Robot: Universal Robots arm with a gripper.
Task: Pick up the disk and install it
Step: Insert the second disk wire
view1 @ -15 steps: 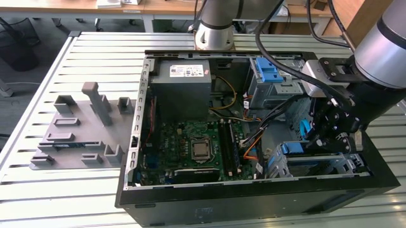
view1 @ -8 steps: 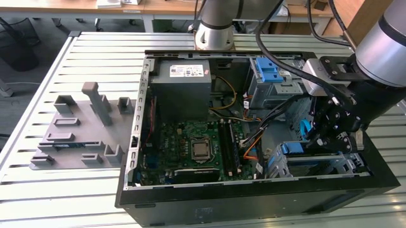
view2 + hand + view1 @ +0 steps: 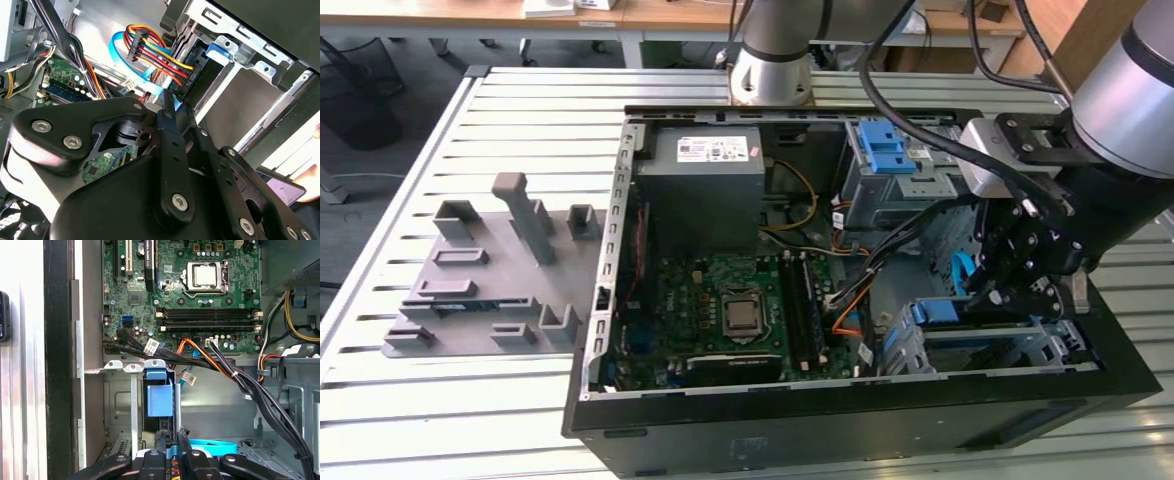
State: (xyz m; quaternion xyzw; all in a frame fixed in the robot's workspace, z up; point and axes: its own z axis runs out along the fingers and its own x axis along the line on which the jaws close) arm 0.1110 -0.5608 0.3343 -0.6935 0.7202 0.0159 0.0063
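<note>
The disk [image 3: 160, 398] stands on edge in the metal drive cage [image 3: 987, 345] at the front corner of the open computer case [image 3: 854, 410], toward the exterior view's right. In the first wrist view it appears as a blue plastic carrier frame with a square blue tab, slotted between grey sheet-metal walls; its silver body and label are hidden inside the cage. In the exterior view a blue piece of it [image 3: 938, 312] peeks above the cage.

The tool [image 3: 170, 437] hangs directly over the disk. In the first wrist view its two black fingers [image 3: 161, 440] stand close together, nearly pressed shut, with a thin gap, just at the disk's near edge. Whether they pinch the frame or only touch it cannot be told.

In the second wrist view the tool's black linkage [image 3: 165, 165] covers most of the cage. Bundled coloured cables [image 3: 215, 360] cross above the disk, and the green motherboard [image 3: 190, 285] lies beyond. The case rests on a slatted metal counter [image 3: 480, 400].
</note>
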